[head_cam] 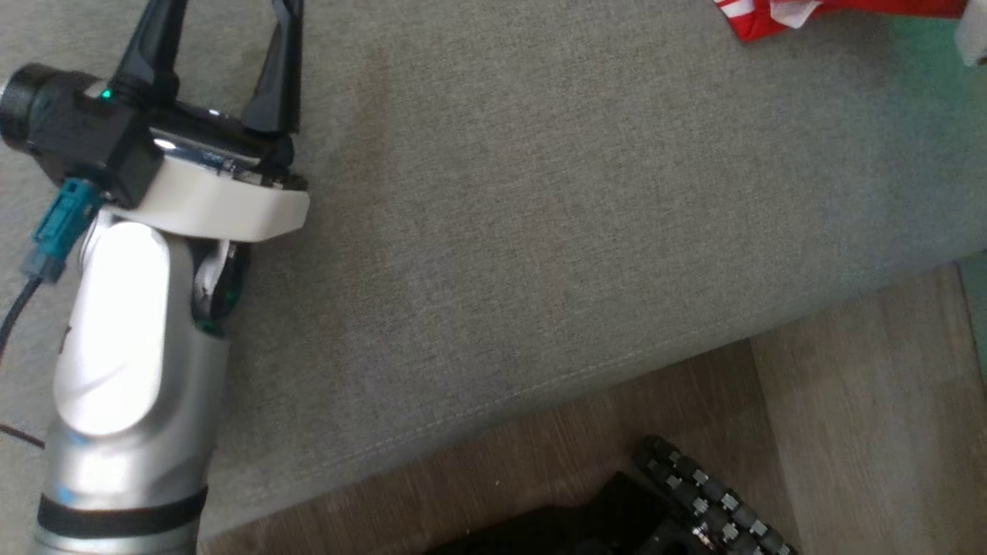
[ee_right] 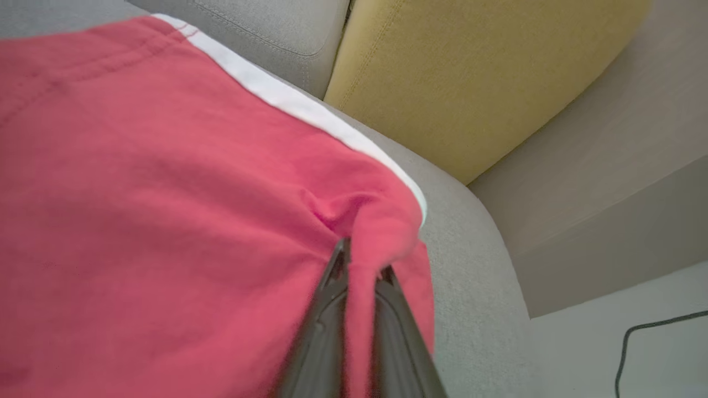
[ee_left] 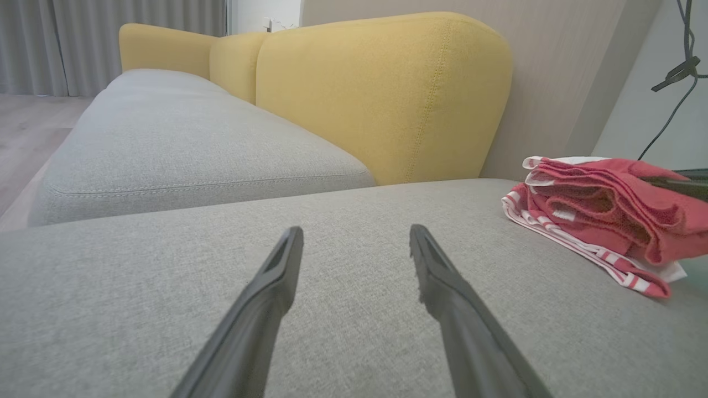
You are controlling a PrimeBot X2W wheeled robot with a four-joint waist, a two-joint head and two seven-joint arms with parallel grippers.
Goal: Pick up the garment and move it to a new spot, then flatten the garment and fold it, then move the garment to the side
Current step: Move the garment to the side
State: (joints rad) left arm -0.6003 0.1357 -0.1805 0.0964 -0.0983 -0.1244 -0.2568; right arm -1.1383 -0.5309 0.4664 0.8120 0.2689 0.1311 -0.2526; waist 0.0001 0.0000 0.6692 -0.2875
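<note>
Sofa (head_cam: 540, 231) seat in grey fabric takes up most of the head view; two grey seat cushions show in the left wrist view, with three yellow back cushions (ee_left: 387, 94) standing upright behind them; wooden floor (head_cam: 848, 401) runs along the seat's front edge in the head view, and part of the robot's dark base (head_cam: 709, 493), with its rows of small rollers, shows at the bottom there; one left arm (head_cam: 123, 347), a pale silver forearm, rises from the lower left of the head view and bends at the wrist so that its fingers point up that view, over the seat.

One garment (ee_left: 603, 210), red with white trim and a red-and-white striped edge, lies at the right end of the seat, well apart from the left arm; it is a bundle of stacked folds whose open layers face left, the striped edge lowest on the grey fabric; its right end runs out of the frame, so its long axis cannot be told.

One left gripper (ee_left: 355, 232) hangs low over the seat with fingers spread wide and nothing between them, pointing toward the back cushions; one right gripper (ee_right: 362, 260) has its fingers pressed together, pinching a ridge of red cloth near the white-trimmed edge; one thin dark cable (ee_right: 652, 326) lies beyond the sofa's corner.
</note>
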